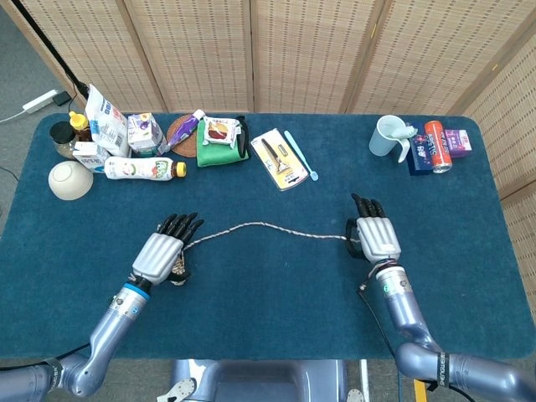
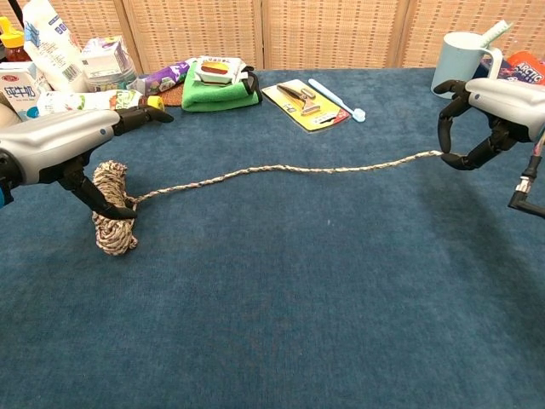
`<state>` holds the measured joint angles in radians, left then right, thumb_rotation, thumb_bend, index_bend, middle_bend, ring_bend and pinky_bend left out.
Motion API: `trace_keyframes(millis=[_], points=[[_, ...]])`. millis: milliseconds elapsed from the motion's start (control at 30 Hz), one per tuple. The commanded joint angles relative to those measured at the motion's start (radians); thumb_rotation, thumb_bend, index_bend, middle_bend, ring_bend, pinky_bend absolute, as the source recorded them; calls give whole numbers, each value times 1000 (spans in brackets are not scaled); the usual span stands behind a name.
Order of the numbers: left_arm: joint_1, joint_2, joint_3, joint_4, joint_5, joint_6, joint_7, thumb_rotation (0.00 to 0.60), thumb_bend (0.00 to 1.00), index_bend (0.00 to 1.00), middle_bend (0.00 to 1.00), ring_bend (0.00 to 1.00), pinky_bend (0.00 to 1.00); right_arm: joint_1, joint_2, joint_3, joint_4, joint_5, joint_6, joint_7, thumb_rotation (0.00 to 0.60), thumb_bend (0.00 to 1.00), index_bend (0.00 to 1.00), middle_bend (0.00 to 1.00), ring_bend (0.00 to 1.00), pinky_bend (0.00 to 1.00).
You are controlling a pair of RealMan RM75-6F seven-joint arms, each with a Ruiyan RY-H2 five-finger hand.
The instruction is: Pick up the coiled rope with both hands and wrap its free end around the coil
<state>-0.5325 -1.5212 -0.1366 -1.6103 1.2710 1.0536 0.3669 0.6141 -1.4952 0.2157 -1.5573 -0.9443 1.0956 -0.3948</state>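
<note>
Left robot hand (image 2: 60,145) hovers unclenched over the mottled beige coiled rope (image 2: 111,209) on the blue bench (image 2: 298,298); right robot hand (image 2: 490,111) pinches its free end (image 2: 430,155). Lifting and wrapping remain.

counter (image 1: 276,276): deep teal-blue
rope (image 2: 281,169): speckled beige, white and brown
fingers (image 2: 453,92): black
folded cloth (image 1: 219,152): green
mug (image 1: 387,136): pale blue
can (image 1: 437,145): red
bowl (image 1: 70,180): cream
</note>
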Motion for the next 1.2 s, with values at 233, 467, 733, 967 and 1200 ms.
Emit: trace_keyframes(millis=[233,467,733,967,1200], points=[[1,5,20,42,-30,-12,-22,600,139,0,0,0,0,1,5,4,-5,1,2,0,600,484,614,0,0,0],[14,38,31,125,-37,-20,-92,600,139,0,0,0,0,1,0,3,-5,-1,0,7,600,484,616,0,0,0],[21,74,12,243,-62,-34,-174,600,139,0,0,0,0,3,-4,2,1,-2,-4,10,600,485,619,0,0,0],[31,110,-5,247,-51,-35,-293,600,138,0,0,0,0,6,-8,4,1,1,-5,6,600,487,621,0,0,0],[41,116,5,140,-18,-9,-322,600,138,0,0,0,0,7,-9,6,4,8,-3,1,600,488,624,0,0,0]])
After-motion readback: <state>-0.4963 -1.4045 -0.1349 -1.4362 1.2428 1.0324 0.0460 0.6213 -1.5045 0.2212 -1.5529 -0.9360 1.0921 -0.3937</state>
